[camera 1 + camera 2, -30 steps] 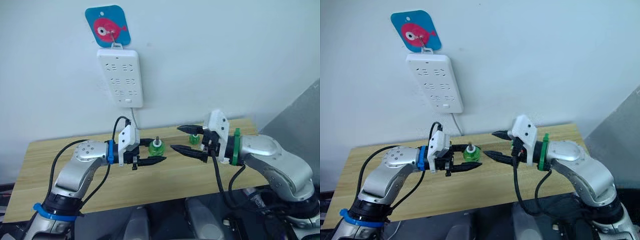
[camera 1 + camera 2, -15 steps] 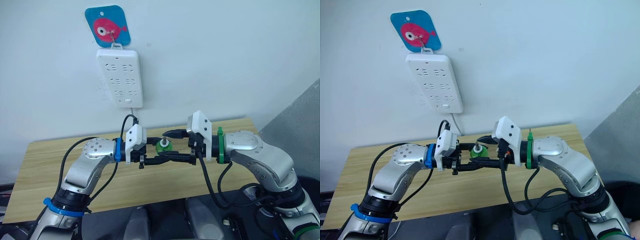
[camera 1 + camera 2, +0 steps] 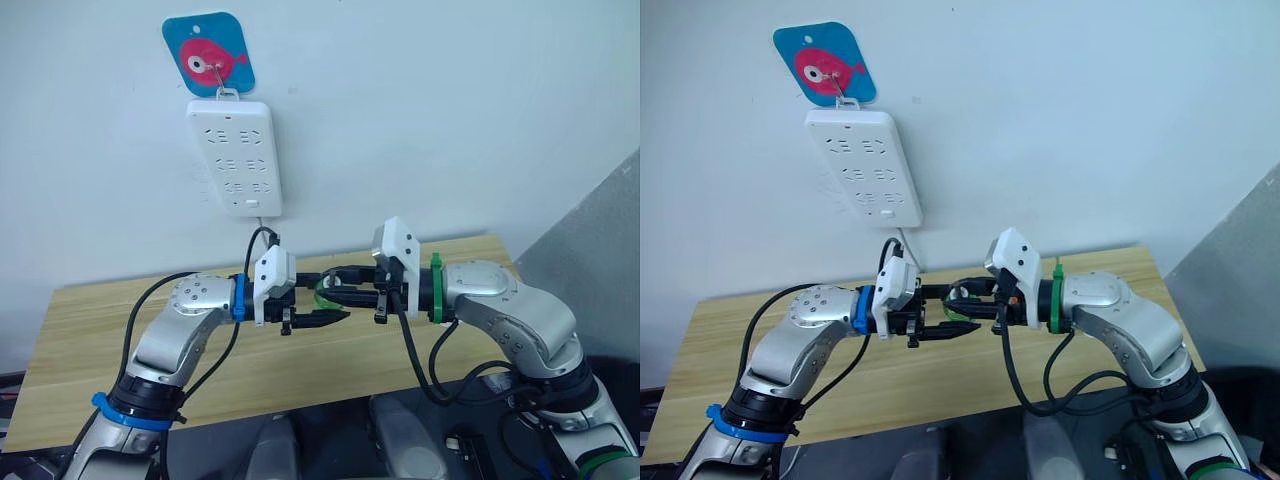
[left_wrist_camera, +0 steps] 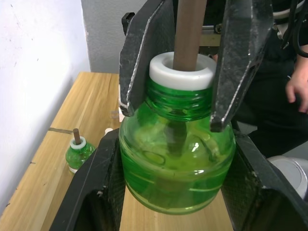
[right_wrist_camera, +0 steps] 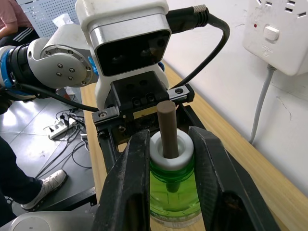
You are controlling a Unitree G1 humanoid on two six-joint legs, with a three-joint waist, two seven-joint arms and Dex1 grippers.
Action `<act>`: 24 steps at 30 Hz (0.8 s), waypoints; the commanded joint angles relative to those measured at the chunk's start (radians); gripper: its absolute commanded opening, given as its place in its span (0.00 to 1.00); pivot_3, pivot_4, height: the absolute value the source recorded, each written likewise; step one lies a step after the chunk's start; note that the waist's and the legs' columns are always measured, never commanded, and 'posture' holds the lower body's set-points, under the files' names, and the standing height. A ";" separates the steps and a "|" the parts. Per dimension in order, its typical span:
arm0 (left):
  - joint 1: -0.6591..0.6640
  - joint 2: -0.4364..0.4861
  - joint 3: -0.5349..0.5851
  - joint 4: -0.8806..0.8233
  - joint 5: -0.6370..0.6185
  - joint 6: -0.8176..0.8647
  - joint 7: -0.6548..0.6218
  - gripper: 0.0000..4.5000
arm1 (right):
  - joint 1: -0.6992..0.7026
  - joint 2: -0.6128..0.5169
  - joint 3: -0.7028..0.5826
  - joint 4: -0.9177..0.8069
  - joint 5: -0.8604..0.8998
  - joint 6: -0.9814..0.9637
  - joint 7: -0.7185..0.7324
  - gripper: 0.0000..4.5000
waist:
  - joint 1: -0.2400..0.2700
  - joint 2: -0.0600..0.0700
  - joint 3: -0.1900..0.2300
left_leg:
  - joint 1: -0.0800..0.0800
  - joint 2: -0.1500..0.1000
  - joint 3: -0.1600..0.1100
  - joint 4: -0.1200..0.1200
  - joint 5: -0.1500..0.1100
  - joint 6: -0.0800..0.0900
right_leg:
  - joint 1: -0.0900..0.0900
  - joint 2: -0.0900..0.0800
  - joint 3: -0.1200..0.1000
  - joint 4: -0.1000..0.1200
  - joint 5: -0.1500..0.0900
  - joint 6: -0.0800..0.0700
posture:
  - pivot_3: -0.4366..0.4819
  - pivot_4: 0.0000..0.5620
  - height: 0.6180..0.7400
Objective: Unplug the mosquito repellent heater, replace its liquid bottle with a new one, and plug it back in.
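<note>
A green liquid bottle (image 4: 175, 159) with a white collar and a brown wick hangs above the wooden table (image 3: 100, 330), between both grippers. My left gripper (image 3: 330, 300) is shut on its body, one finger on each side. From the opposite side my right gripper (image 5: 171, 144) is shut on the bottle's white-collared neck (image 5: 171, 150). A second green bottle (image 4: 78, 153) stands upright on the table near the wall. The mosquito repellent heater is out of view.
A white power strip (image 3: 233, 155) hangs on the wall from a hook on a blue card with a red fish, its cable running down behind the table. A person's hand (image 4: 296, 89) shows beyond the table's end. A grey panel (image 3: 600, 240) stands at the right.
My right gripper, open and apart a second ago, has moved left and shut on the neck of the bottle held by my left gripper. The left arm moved slightly right.
</note>
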 commanded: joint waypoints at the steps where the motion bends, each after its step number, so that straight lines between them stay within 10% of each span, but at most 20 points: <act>1: -0.013 -0.023 0.020 -0.051 -0.029 0.005 0.028 0.51 | 0.009 -0.003 0.011 -0.013 -0.008 -0.039 0.025 0.19 | 0.000 0.000 -0.002 | 0.000 0.000 0.000 0.000 0.000 0.000 | 0.000 0.000 0.000 0.000 0.000 0.000 | 0.25 0.28 0.95; 10: -0.016 -0.036 0.049 -0.052 -0.080 0.084 0.040 0.50 | 0.005 0.014 -0.023 -0.014 0.016 -0.045 0.027 0.19 | -0.003 0.000 -0.027 | 0.000 0.000 0.000 0.000 0.000 0.000 | 0.000 0.000 0.000 0.001 0.000 0.000 | 0.25 0.21 0.95; 16: -0.039 -0.042 0.049 -0.015 -0.047 0.053 0.042 0.99 | 0.002 -0.004 -0.055 -0.018 0.034 -0.040 0.039 0.19 | -0.004 0.000 -0.056 | 0.001 -0.001 -0.001 0.000 0.000 0.000 | 0.001 0.000 0.000 0.001 0.000 0.000 | 0.25 0.17 0.95; 24: 0.004 -0.047 0.116 -0.117 -0.224 0.288 0.133 1.00 | 0.007 0.002 -0.231 -0.017 0.191 0.068 -0.029 0.19 | -0.017 0.000 -0.087 | 0.001 -0.001 -0.001 -0.001 0.000 0.000 | 0.001 0.000 0.000 0.000 0.000 0.000 | 0.24 0.12 0.95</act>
